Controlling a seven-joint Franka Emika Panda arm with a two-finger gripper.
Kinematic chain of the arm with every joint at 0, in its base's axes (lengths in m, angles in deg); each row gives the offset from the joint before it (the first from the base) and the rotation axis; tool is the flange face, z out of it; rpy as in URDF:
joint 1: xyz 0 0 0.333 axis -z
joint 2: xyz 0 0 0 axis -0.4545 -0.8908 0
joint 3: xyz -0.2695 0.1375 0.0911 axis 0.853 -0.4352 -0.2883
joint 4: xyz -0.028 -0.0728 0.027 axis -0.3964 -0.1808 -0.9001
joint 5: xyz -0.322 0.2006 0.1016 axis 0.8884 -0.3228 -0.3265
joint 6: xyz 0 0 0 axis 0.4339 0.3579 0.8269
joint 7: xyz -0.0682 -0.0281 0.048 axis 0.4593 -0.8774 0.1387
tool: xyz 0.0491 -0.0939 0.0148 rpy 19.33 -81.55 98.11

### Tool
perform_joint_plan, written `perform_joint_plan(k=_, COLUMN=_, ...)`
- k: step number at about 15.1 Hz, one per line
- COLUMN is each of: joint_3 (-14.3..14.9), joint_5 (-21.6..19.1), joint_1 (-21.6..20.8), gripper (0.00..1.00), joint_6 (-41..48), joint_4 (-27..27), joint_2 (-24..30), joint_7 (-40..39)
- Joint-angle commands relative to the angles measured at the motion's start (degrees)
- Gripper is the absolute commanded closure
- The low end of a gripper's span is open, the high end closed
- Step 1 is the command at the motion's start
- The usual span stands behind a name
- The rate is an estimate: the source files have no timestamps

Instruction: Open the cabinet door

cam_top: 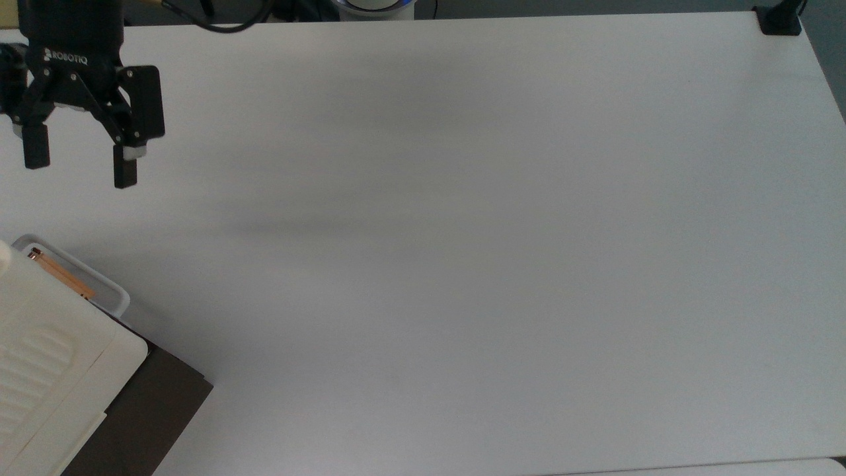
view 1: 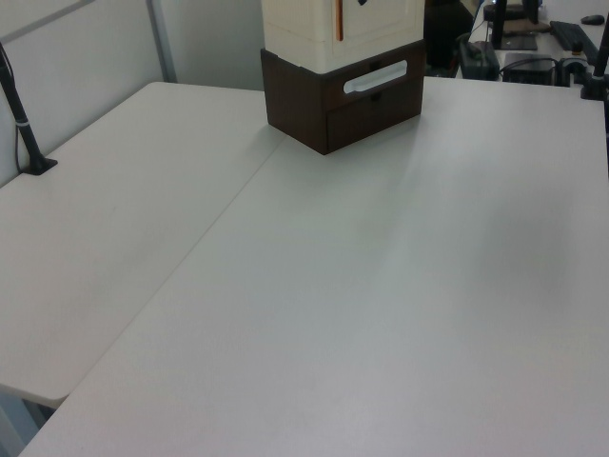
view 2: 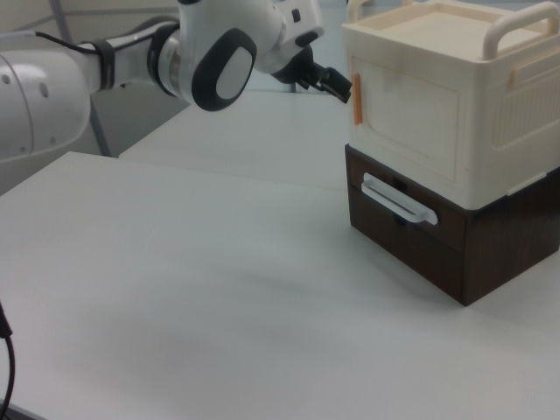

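The cream cabinet (view 2: pixel 455 96) stands on a dark brown base at the right view's right. Its cabinet door (view 2: pixel 407 109) lies flush and shut, with a slim copper-orange handle (view 2: pixel 357 89) along its left edge. In the top view the cabinet top (cam_top: pixel 46 357) fills the lower left corner, and the handle (cam_top: pixel 61 275) shows as an orange strip. My gripper (cam_top: pixel 79 164) hangs open and empty at the top view's upper left, above the bare table and apart from the cabinet. The right view puts its dark fingertips (view 2: pixel 331 83) just left of the handle.
The brown base (view 2: pixel 437 245) carries a pale grey loop rail (view 2: pixel 398 199) on a drawer front. The white arm (view 2: pixel 131 61) reaches in from the right view's left. A black clamp post (cam_top: pixel 780 20) sits at the top view's upper right corner, another post (view 1: pixel 24 124) at the left view's left.
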Motion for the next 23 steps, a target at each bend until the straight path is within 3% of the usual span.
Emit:
perform_joint_plan(k=1, joint_3=1.0, joint_5=6.6, joint_1=-2.0, gripper=0.03, joint_6=-6.1, joint_4=0.3, joint_2=-3.8, joint_7=8.2)
perform_joint_plan(k=5, joint_3=1.4, joint_5=9.2, joint_1=-1.7, gripper=0.05, joint_6=-14.0, joint_4=0.8, joint_2=-7.4, joint_7=13.5)
perform_joint_plan(k=12, joint_3=4.1, joint_5=9.3, joint_1=-1.8, gripper=0.14, joint_6=-15.7, joint_4=5.5, joint_2=-10.4, joint_7=13.9)
perform_joint_plan(k=15, joint_3=4.3, joint_5=9.3, joint_1=-2.0, gripper=0.30, joint_6=-16.2, joint_4=5.9, joint_2=-11.0, joint_7=13.9)
perform_joint_plan(k=19, joint_3=4.3, joint_5=9.3, joint_1=-2.2, gripper=0.40, joint_6=-16.3, joint_4=6.0, joint_2=-11.0, joint_7=14.3)
perform_joint_plan(k=23, joint_3=4.2, joint_5=9.2, joint_1=-2.2, gripper=0.64, joint_6=-16.3, joint_4=6.1, joint_2=-10.8, joint_7=14.4)
